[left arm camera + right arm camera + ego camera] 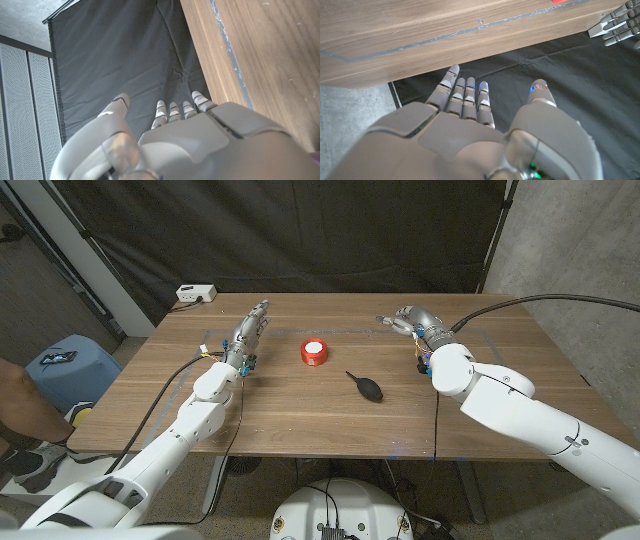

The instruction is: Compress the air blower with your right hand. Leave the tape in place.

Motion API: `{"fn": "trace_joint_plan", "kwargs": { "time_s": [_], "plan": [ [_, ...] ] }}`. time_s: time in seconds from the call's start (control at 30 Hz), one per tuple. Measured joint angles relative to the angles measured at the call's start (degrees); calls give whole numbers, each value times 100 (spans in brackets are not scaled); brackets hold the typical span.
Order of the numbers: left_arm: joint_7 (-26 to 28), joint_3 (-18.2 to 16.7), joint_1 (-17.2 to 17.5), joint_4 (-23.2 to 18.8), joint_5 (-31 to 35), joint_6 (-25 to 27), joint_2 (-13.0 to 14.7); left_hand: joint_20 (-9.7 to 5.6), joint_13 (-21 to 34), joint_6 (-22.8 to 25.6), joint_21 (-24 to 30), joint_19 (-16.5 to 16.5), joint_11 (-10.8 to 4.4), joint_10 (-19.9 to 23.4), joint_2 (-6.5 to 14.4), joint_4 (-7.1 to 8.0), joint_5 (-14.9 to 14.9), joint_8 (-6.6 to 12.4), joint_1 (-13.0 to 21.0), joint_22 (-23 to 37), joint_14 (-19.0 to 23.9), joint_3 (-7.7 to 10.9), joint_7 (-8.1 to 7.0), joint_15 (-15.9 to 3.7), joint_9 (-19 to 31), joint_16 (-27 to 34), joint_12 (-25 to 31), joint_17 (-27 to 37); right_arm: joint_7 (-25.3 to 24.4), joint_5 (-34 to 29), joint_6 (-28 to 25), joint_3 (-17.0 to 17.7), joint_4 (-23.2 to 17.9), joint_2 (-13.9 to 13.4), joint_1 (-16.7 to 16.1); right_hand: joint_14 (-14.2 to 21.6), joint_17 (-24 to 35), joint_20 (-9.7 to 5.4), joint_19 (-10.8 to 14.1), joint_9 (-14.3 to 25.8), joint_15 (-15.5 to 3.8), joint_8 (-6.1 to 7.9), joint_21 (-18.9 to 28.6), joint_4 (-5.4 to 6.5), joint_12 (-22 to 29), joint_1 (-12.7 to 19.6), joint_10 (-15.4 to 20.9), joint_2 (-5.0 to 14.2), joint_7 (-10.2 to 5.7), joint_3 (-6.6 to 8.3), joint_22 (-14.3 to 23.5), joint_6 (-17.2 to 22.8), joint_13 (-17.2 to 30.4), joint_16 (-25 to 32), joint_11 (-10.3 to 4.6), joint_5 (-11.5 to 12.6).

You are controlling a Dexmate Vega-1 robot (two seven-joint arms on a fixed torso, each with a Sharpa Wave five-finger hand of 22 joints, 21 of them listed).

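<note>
Small black rubber air blower [366,387] with round bulb and thin tapered nozzle, lying on its side near the middle of the brown wooden table [300,420], nozzle aimed toward the far left. Probably light, soft and springy; likely to roll or skid if pushed from one side. Best taken around the fat bulb, thumb opposite the fingers, nozzle left free. Just beyond and to the left, apart from it, a red roll of tape [314,352] with a white top, to be left alone. Right hand [409,322] well apart at the far right, fingers partly curled and close together, holding nothing. Left hand [247,332] at the far left, fingers extended, likewise empty.
</note>
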Motion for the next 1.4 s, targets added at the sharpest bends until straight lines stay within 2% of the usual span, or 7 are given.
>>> {"fn": "trace_joint_plan", "kwargs": {
  "time_s": [0.27,0.37,0.57,1.03,1.27,1.37,1.4],
  "plan": [
    [3,-5,3,25,5,-27,0,0,0,0,0,0,0,0,0,-23,0,0,0,0,0,24,0,0,0,0,0,29,121,-175,-637,-450,-200,12,384,106,8,56,52,0,39,35,0,-72,21,113,107,-48,-10,41,0,94,53,33,46,0],
    [-5,-5,4,38,5,-33,-2,0,0,5,0,0,9,54,0,-23,0,0,0,0,0,24,6,0,0,0,0,30,157,-213,-824,-614,-263,9,530,174,33,160,28,0,107,35,0,-126,63,254,161,-39,2,94,0,108,95,55,100,56],
    [-48,-5,4,83,-11,-55,-17,0,0,72,0,0,11,52,31,-23,0,29,31,0,0,24,11,0,-1,0,0,30,261,-230,-1165,-903,-396,-18,811,183,37,278,11,26,188,35,0,-126,85,342,205,-129,11,95,21,133,153,54,152,112],
    [-206,-1,-117,337,-80,-146,-108,0,0,153,-35,0,11,51,31,-71,0,28,30,0,21,23,52,21,-1,0,4,29,312,58,-1730,-1399,-645,0,1357,173,72,351,-60,25,238,0,-39,-125,85,376,155,-317,-1,95,27,15,224,54,201,244],
    [-341,22,-228,510,-113,-207,-182,0,0,153,-34,0,31,71,30,-71,0,28,30,0,21,23,52,21,-1,0,40,29,-52,674,-1842,-1638,-703,-75,1702,112,97,505,-136,25,299,-34,-93,-143,85,458,155,-396,-21,112,27,-66,304,31,201,318],
    [-378,34,-277,598,-119,-230,-218,0,0,153,-34,0,32,71,30,-71,0,28,30,0,21,23,52,21,-1,0,39,29,-440,1155,-1872,-1806,-705,-128,1957,153,114,533,-165,25,340,-72,-93,-156,128,542,155,-391,-1,128,27,-107,359,31,201,381],
    [-396,39,-297,629,-119,-241,-230,0,0,153,-34,0,31,71,30,-71,0,28,30,0,21,23,52,21,-1,0,39,29,-703,1443,-1883,-1959,-687,-159,2179,153,114,535,-167,27,340,-73,-93,-140,129,556,155,-405,-1,144,27,-107,373,31,201,393]
  ]
}}
